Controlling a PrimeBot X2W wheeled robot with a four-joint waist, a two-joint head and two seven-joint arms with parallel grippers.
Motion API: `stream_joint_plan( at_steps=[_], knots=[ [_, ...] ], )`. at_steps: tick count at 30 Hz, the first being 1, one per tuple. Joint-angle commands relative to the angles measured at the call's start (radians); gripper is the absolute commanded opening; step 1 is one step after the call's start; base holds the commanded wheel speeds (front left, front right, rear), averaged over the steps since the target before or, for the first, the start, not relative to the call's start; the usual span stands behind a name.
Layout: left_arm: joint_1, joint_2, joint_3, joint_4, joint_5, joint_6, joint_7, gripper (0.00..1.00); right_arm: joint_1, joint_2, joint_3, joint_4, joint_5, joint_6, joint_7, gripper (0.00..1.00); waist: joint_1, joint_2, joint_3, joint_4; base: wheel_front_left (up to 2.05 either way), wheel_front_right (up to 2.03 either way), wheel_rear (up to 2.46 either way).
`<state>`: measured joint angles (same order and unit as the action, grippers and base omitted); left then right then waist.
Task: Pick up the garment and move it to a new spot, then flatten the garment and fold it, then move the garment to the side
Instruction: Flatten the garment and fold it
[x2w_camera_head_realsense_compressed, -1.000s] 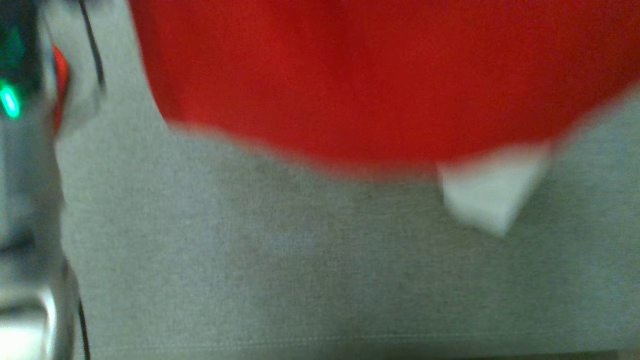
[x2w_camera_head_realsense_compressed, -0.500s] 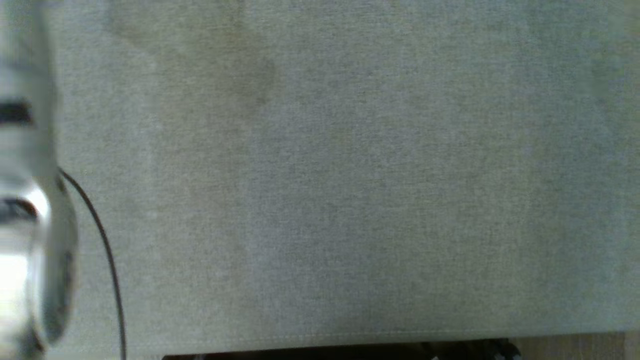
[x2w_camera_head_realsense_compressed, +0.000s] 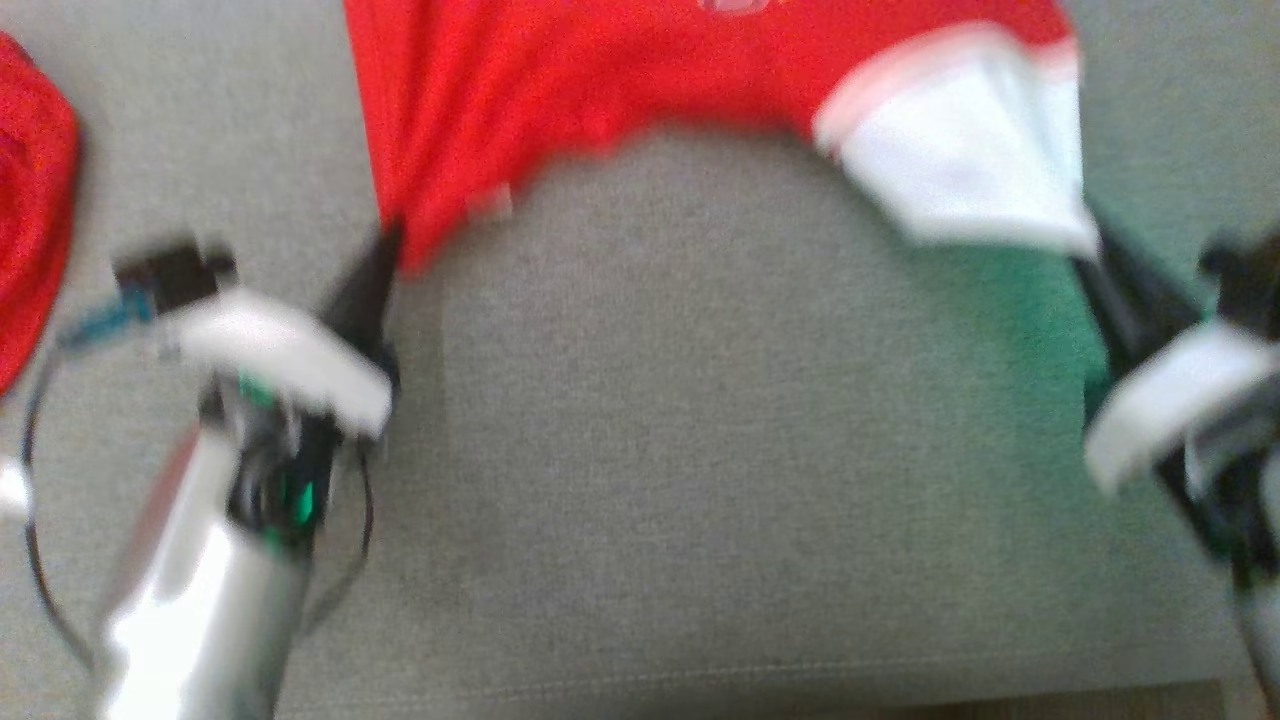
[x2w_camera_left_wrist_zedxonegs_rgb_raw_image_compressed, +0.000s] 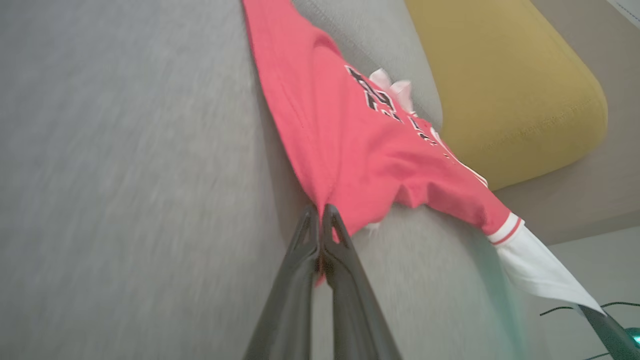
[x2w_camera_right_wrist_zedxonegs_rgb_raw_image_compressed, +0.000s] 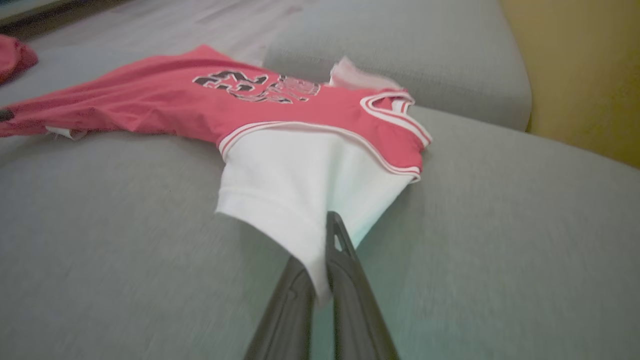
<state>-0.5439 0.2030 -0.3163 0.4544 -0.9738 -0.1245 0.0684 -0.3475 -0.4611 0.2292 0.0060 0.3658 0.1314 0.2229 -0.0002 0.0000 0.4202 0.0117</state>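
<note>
The garment (x2w_camera_head_realsense_compressed: 600, 80) is a red shirt with black print and a white sleeve (x2w_camera_head_realsense_compressed: 960, 170), spread low over the grey sofa seat (x2w_camera_head_realsense_compressed: 700, 450). My left gripper (x2w_camera_head_realsense_compressed: 385, 250) is shut on its red bottom corner, and in the left wrist view the gripper (x2w_camera_left_wrist_zedxonegs_rgb_raw_image_compressed: 320, 212) pinches the garment (x2w_camera_left_wrist_zedxonegs_rgb_raw_image_compressed: 350, 150) there. My right gripper (x2w_camera_head_realsense_compressed: 1095, 245) is shut on the white sleeve. The right wrist view shows that gripper (x2w_camera_right_wrist_zedxonegs_rgb_raw_image_compressed: 324, 237) with the sleeve (x2w_camera_right_wrist_zedxonegs_rgb_raw_image_compressed: 300, 190) caught between its fingers. The cloth sags between the two grips.
Another red cloth (x2w_camera_head_realsense_compressed: 30, 200) lies at the seat's far left. A yellow cushion (x2w_camera_left_wrist_zedxonegs_rgb_raw_image_compressed: 500, 90) stands behind the garment, beside a grey back cushion (x2w_camera_right_wrist_zedxonegs_rgb_raw_image_compressed: 400, 55). The seat's front edge (x2w_camera_head_realsense_compressed: 700, 690) runs along the bottom of the head view.
My grippers have swung the garment down; in the head view: red cloth close up a second ago, bare seat half a second ago, now both grippers holding the garment stretched between them.
</note>
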Motion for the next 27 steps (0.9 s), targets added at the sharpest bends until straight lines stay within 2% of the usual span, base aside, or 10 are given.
stream_joint_plan(
  at_steps=[1, 4, 9, 13, 16, 19, 22, 27],
  knots=[
    [0.082, 0.050, 0.024, -0.066, -0.016, -0.003, 0.009, 0.00, 0.092, -0.037, -0.011, -0.076, -0.018, -0.001, 0.019, 0.00, 0.0002, 0.0000, -0.096, -0.012, 0.00, 0.00, 0.00],
    [0.262, 0.078, 0.038, -0.222, -0.056, 0.032, 0.036, 0.00, 0.306, -0.035, -0.060, -0.197, -0.024, -0.001, 0.081, 0.00, 0.0002, 0.0000, -0.149, -0.017, 0.00, 0.00, 0.00],
    [0.540, 0.106, 0.042, -0.527, -0.112, 0.142, 0.096, 0.00, 0.649, 0.007, -0.187, -0.410, -0.032, -0.001, 0.200, 0.00, 0.0002, 0.0000, -0.182, -0.018, 0.00, 0.00, 0.00],
    [0.696, 0.129, 0.018, -0.703, -0.122, 0.220, 0.146, 0.00, 0.769, 0.038, -0.240, -0.529, -0.015, -0.001, 0.257, 0.00, 0.0002, 0.0000, -0.173, -0.025, 0.00, 0.00, 0.00],
    [0.699, 0.144, 0.003, -0.758, -0.117, 0.264, 0.192, 0.00, 0.714, 0.021, -0.256, -0.555, -0.012, -0.001, 0.288, 0.00, 0.0002, 0.0000, -0.160, -0.023, 0.00, 0.00, 0.00],
    [0.623, 0.150, -0.011, -0.768, -0.112, 0.303, 0.252, 0.00, 0.592, -0.015, -0.241, -0.540, 0.009, -0.001, 0.339, 0.00, 0.0002, 0.0000, -0.141, -0.010, 0.00, 0.00, 0.00],
    [0.508, 0.151, -0.008, -0.738, -0.114, 0.344, 0.313, 0.00, 0.446, -0.068, -0.206, -0.491, 0.045, -0.001, 0.404, 0.00, 0.0002, 0.0000, -0.117, 0.007, 0.00, 0.00, 0.00],
    [0.301, 0.120, 0.015, -0.633, -0.147, 0.405, 0.390, 0.00, 0.196, -0.147, -0.142, -0.384, 0.105, -0.001, 0.496, 0.00, 0.0002, 0.0000, -0.065, 0.039, 0.00, 0.00, 0.00]
  ],
)
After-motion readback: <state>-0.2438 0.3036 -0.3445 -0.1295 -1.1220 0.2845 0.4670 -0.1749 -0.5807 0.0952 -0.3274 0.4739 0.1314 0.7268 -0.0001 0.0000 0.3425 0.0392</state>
